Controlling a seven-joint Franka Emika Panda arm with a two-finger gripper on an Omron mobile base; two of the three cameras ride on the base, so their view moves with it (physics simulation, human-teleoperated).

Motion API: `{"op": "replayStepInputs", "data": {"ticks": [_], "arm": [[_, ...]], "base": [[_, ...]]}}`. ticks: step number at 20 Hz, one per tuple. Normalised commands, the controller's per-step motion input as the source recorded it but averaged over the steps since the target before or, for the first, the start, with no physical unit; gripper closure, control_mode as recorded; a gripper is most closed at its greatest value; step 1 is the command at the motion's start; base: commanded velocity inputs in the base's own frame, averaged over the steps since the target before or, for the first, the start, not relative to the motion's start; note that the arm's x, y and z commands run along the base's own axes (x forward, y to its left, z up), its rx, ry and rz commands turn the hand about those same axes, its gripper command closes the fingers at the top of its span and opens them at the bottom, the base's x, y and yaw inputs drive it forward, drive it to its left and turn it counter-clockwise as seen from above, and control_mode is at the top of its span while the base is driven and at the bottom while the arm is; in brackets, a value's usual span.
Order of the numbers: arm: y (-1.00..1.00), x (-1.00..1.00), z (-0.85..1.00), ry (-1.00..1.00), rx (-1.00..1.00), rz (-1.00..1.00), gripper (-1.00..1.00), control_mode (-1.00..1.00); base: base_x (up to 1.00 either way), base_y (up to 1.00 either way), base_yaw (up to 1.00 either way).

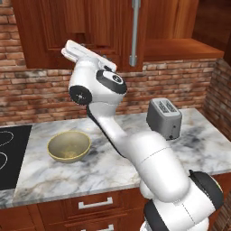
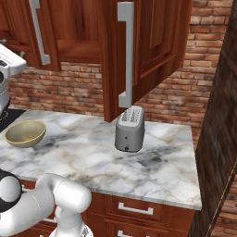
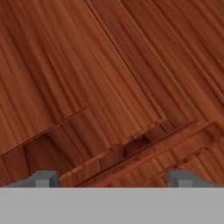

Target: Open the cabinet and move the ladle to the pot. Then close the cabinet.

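The cabinet (image 2: 148, 51) at the top of the frame has its right door swung out, so opening looks underway. The gripper (image 3: 113, 178), fingertips spread wide, faces bare panel wood; reaching the left door's handle (image 1: 134, 34) seems next.

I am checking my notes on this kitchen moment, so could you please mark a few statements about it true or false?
1. The right door of the cabinet stands swung open. True.
2. The toaster lies on its side. False: it stands upright on the marble counter.
3. The bowl sits on the counter beside the stovetop. True.
4. The gripper is clamped on a ladle. False: its fingertips are spread apart with nothing between them, close to the cabinet wood.
5. The wall behind the counter is white tile. False: it is brick.
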Motion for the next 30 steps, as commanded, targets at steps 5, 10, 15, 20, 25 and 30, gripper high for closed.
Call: {"op": "replayStepInputs", "data": {"ticks": [5, 10, 15, 20, 25, 30], "arm": [[-0.27, 0.06, 0.77, 0.29, 0.0, 0.02, -1.0, -1.0], [-0.21, 0.33, 0.43, 0.24, -0.01, 0.0, -1.0, -1.0], [-0.23, 0.13, 0.45, 0.16, -0.03, 0.02, -1.0, -1.0], [-0.49, -0.31, 0.18, 0.04, -0.08, 0.05, -1.0, -1.0], [-0.72, -0.61, 0.0, 0.01, -0.07, 0.06, -1.0, -1.0], [-0.61, -0.94, -0.05, 0.0, -0.01, 0.13, -1.0, -1.0]], "base": [[0.0, 0.0, 0.0], [0.0, 0.0, 0.0], [0.0, 0.0, 0.0], [0.0, 0.0, 0.0], [0.0, 0.0, 0.0], [0.0, 0.0, 0.0]]}}
